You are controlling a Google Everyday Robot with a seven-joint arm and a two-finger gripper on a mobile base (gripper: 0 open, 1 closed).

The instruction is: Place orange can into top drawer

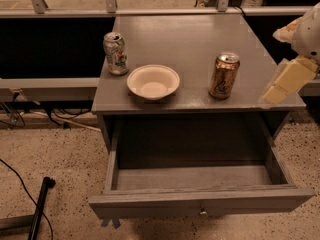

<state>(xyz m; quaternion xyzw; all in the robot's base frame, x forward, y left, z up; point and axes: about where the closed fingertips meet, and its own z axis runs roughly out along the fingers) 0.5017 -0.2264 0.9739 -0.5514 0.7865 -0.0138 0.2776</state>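
Note:
The orange can (223, 75) stands upright on the grey cabinet top (200, 34), near its front right. The top drawer (200, 204) below is pulled open and its inside (195, 176) holds nothing; a small metal knob (202, 212) sits at the centre of its front panel. My gripper (289, 80) shows as pale cream parts at the right edge of the view. It is well above the cabinet top, near its right edge, to the right of the orange can and apart from it.
A white bowl (153, 82) sits at the front middle of the cabinet top. A silver-white can with red and green print (115, 53) stands at the left. Metal railings (150, 9) run behind. Cables and a black pole (40, 206) lie on the speckled floor at left.

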